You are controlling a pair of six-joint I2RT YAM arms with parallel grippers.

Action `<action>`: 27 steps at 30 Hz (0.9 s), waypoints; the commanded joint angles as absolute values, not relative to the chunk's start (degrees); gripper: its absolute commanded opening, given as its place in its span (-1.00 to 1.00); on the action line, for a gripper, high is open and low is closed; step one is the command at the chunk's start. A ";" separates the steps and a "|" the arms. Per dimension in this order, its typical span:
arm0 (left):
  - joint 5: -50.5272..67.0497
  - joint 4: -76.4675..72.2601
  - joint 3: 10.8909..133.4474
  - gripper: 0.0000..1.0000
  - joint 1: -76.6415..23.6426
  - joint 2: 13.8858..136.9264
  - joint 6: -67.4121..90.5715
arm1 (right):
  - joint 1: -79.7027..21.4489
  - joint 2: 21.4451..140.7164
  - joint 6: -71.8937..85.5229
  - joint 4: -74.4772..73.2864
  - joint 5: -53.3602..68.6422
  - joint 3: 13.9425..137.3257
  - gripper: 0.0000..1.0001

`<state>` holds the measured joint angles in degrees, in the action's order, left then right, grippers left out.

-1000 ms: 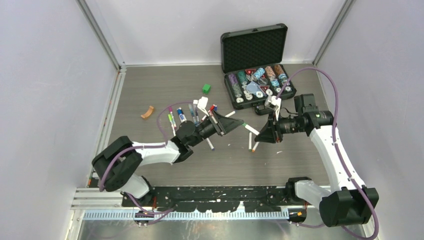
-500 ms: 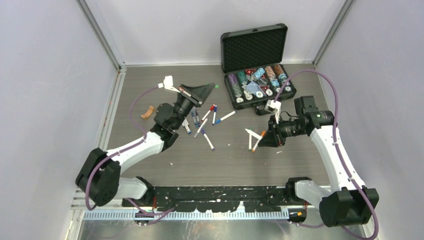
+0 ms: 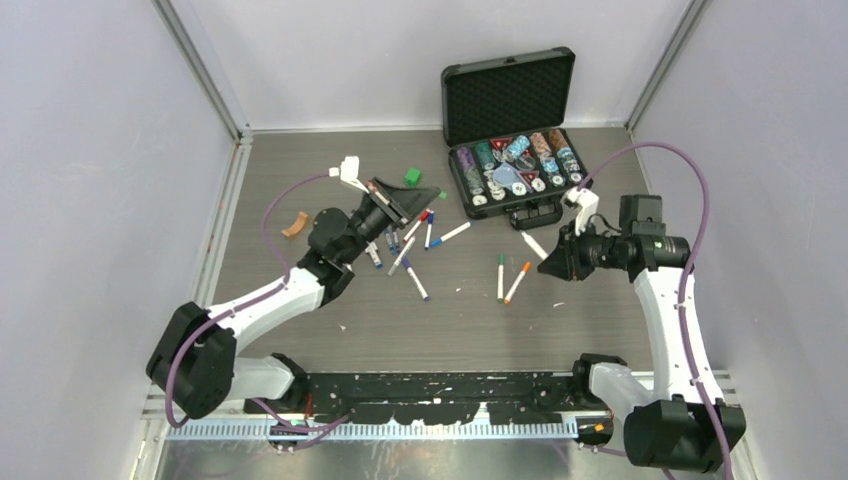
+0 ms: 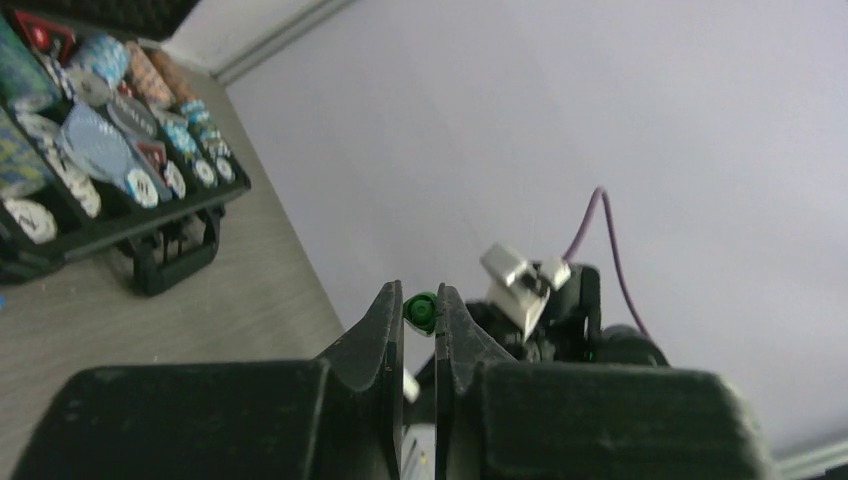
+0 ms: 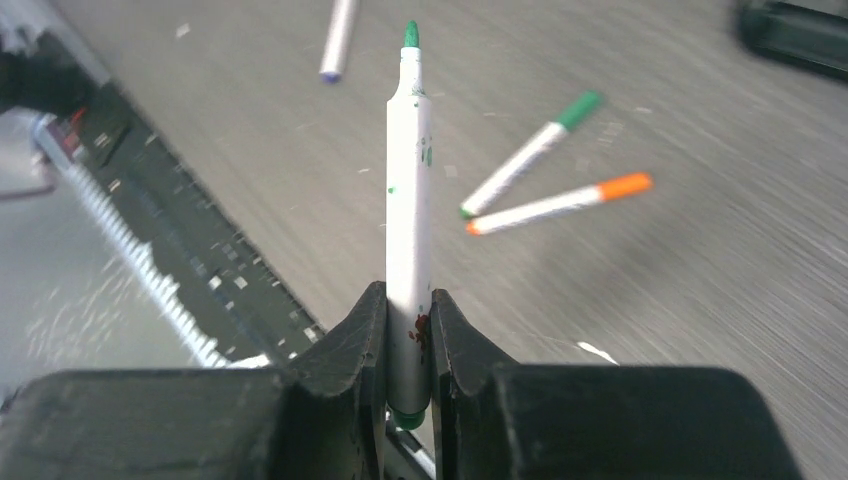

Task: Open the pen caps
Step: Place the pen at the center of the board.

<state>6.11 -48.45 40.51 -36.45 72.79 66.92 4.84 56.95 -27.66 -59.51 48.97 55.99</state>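
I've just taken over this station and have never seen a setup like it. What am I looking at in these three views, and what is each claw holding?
These are two robot arms bolted at the table's near edge. The wide picture looks down from above; the other two come from a camera on each wrist. The left gripper pinches a small green cap. The right gripper clamps a white pen with its green tip bare. Loose pens lie on the table, near an open case of poker chips and a green cube.
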 commanded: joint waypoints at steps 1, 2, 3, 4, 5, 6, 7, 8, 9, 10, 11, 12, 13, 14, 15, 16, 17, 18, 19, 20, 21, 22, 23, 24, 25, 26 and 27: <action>17.42 -44.61 39.01 -1.00 -36.26 71.67 66.86 | 9.72 55.94 -19.76 -50.34 38.36 55.92 -0.99; 19.05 -44.29 38.76 -1.00 -36.26 71.86 66.88 | 10.44 56.42 -20.63 -50.20 35.73 56.35 -0.99; 20.60 -44.22 38.27 -1.00 -36.34 72.09 67.07 | 11.24 57.03 -21.86 -50.03 32.68 56.68 -0.99; 21.87 -44.21 37.79 -1.00 -36.50 72.27 67.20 | 12.01 57.89 -22.82 -49.45 29.54 56.84 -0.99; 22.83 -44.21 37.31 -1.00 -36.59 72.33 67.23 | 12.94 58.71 -24.24 -48.64 26.75 56.82 -1.00; 23.66 -44.21 36.75 -1.00 -36.87 72.27 66.97 | 14.10 59.72 -25.26 -47.39 24.68 56.60 -1.00; 24.11 -44.21 36.17 -1.00 -37.12 72.14 66.72 | 15.30 60.85 -25.66 -45.79 23.12 56.07 -0.99; 24.56 -44.21 35.67 -1.00 -37.46 71.97 66.45 | 16.38 62.42 -26.08 -43.98 21.73 55.50 -1.00; 24.84 -44.23 35.18 -1.00 -37.75 71.76 66.18 | 17.21 63.69 -26.43 -42.26 20.47 54.79 -0.99; 25.05 -44.21 34.70 -1.00 -38.07 71.37 65.98 | 17.75 65.05 -26.53 -39.91 18.88 53.73 -0.97; 25.33 -44.21 34.18 -1.00 -38.32 71.04 65.88 | 18.29 66.31 -26.62 -37.83 17.46 52.68 -0.97; 25.52 -44.23 33.62 -1.00 -38.55 70.71 65.84 | 18.70 67.68 -27.30 -36.04 17.18 51.74 -0.95; 25.64 -44.21 33.05 -1.00 -38.78 70.26 65.72 | 19.04 68.96 -28.53 -34.03 17.06 50.53 -0.93; 25.67 -44.25 32.47 -1.00 -39.00 69.80 65.64 | 19.07 70.20 -29.38 -31.63 16.49 49.17 -0.92; 25.72 -44.24 31.81 -1.00 -39.09 69.30 65.51 | 19.07 71.55 -29.91 -28.57 15.72 47.63 -0.92; 25.68 -44.21 31.01 -1.00 -39.15 68.75 65.44 | 19.07 73.06 -30.45 -26.45 15.36 46.74 -0.92; 25.73 -44.21 30.29 -1.00 -39.19 68.21 65.36 | 19.07 74.94 -31.03 -25.10 15.24 46.34 -0.89; 25.75 -44.21 29.44 -1.00 -39.20 67.63 65.26 | 19.07 76.88 -31.22 -24.42 15.21 46.51 -0.87; 25.60 -44.21 28.64 -1.00 -39.27 67.01 65.22 | 19.07 78.71 -31.20 -24.01 15.22 47.02 -0.85; 25.32 -44.21 27.83 -1.00 -39.28 66.46 65.22 | 19.12 80.43 -31.14 -23.69 15.28 47.44 -0.82; 25.09 -44.21 26.96 -1.00 -39.29 65.85 65.23 | 19.08 81.77 -30.93 -23.34 15.36 47.80 -0.78; 24.76 -44.21 26.31 -1.00 -39.29 65.28 65.22 | 19.12 82.86 -30.90 -22.94 15.56 47.96 -0.75; 24.44 -44.21 25.68 -1.00 -39.34 64.77 65.24 | 19.12 83.63 -30.90 -22.68 15.82 47.99 -0.71; 24.29 -44.25 24.95 -1.00 -39.32 64.39 65.24 | 19.08 84.15 -30.75 -22.42 15.97 47.92 -0.65; 24.06 -44.07 24.58 -1.00 -39.29 64.08 65.22 | 19.07 84.46 -30.57 -22.07 16.14 47.72 -0.58; 24.01 -43.85 24.26 -1.00 -39.29 63.73 65.29 | 19.07 84.73 -30.32 -21.80 16.24 47.58 -0.51; 23.89 -43.78 23.99 -1.00 -39.31 63.55 65.35 | 19.12 85.07 -30.01 -21.60 16.26 47.44 -0.43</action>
<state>24.03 -42.94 24.91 -39.05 65.45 66.43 18.98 85.06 -29.89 -26.17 16.34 46.50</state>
